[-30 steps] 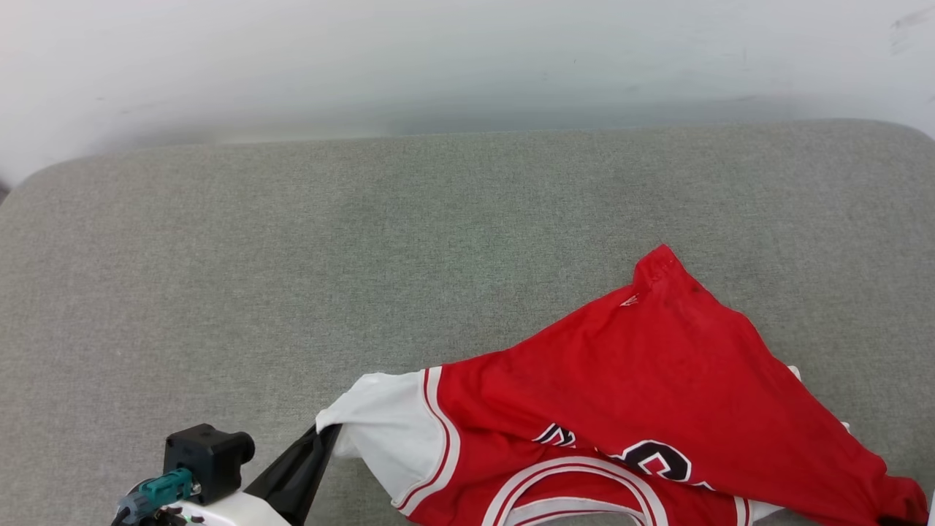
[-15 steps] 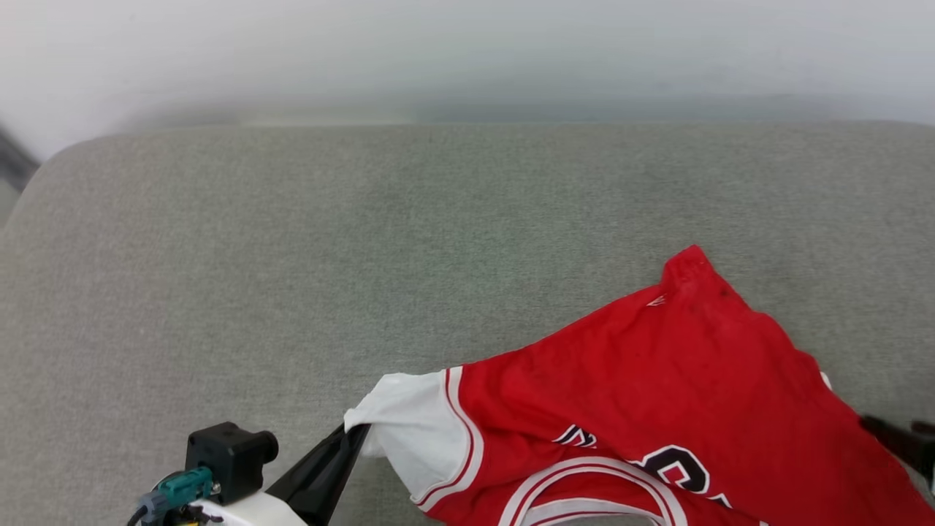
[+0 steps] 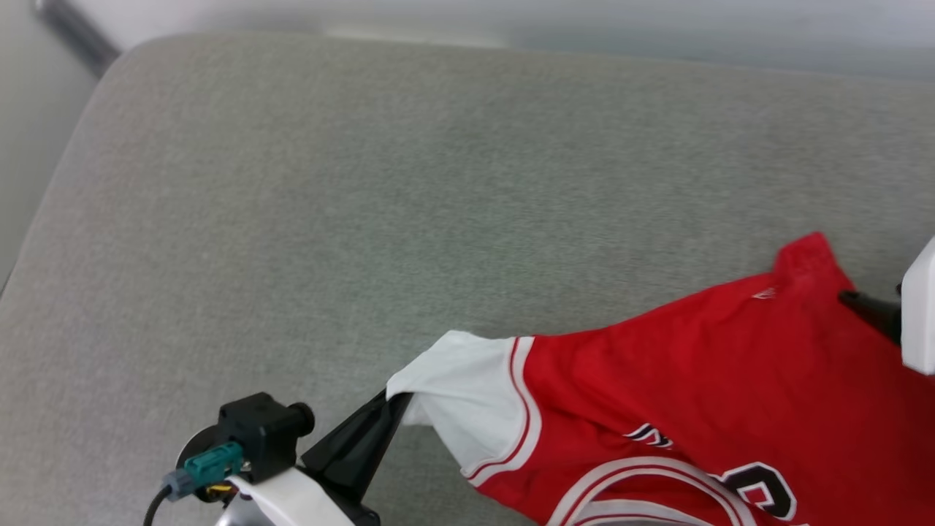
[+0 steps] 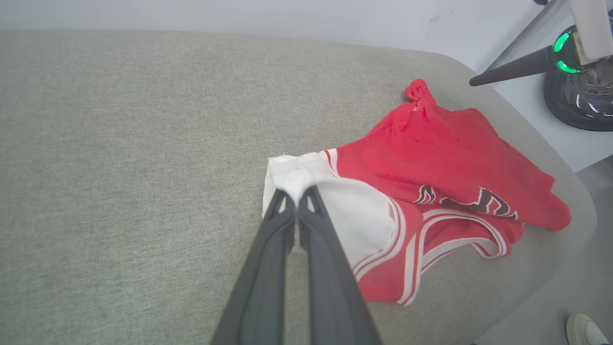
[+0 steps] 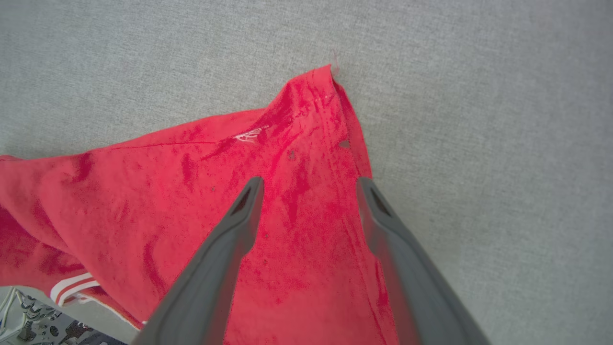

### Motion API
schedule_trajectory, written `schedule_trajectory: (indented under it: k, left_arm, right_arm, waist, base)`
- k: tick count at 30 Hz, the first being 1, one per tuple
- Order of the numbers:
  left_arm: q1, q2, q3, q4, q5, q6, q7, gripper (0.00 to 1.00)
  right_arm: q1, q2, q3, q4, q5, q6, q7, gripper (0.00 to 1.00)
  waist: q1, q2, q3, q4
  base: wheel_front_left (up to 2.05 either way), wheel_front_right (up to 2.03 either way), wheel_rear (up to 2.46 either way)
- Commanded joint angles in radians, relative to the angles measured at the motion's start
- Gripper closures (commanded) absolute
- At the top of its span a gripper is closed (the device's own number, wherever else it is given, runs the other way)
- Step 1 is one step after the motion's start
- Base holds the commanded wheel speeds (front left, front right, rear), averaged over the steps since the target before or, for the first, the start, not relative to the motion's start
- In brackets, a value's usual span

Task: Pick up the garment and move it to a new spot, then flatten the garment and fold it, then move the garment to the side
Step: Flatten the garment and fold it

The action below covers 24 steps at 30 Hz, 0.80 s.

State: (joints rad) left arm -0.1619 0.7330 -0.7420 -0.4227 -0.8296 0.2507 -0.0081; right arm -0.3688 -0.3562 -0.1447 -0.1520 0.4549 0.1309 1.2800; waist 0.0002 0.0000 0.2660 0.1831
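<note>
the head camera has turned, and the right gripper (image 5: 311, 184) has come up along the shirt (image 3: 730, 365) to its far red corner. its fingers stand apart over the red cloth just short of that corner, gripping nothing. the left gripper (image 4: 295, 194) is clenched on the tip of the white sleeve (image 3: 467, 372), which is drawn out to the left. the shirt lies crumpled on the right part of the grey cushion (image 3: 365, 183), its black lettering partly showing.
</note>
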Motion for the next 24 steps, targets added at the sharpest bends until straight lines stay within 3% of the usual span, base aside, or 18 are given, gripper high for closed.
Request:
schedule_trajectory:
  k: [1,15,24]
  left_arm:
    - [-0.024,-0.017,-0.009,0.001,0.011,-0.010,0.002,1.00]
    - [-0.073,-0.070,-0.035,-0.005,0.027,-0.030,-0.002,1.00]
    - [-0.091,-0.064,-0.020,-0.006,0.027,-0.031,-0.008,1.00]
  right_arm:
    - [-0.051,-0.020,0.009,0.045,-0.031,0.000,0.007,0.00]
    - [-0.171,-0.092,0.028,0.284,-0.180,0.000,-0.009,0.00]
    - [-0.118,-0.069,0.045,0.358,-0.185,0.000,0.006,0.00]
  waist:
    - [-0.0002,0.0000,0.061,0.071]
    - [-0.0002,0.0000,0.151,0.180]
    - [-0.0002,0.0000,0.181,0.195]
  base:
    - [0.00,0.00,0.00]
    - [0.00,0.00,0.00]
    - [0.00,0.00,0.00]
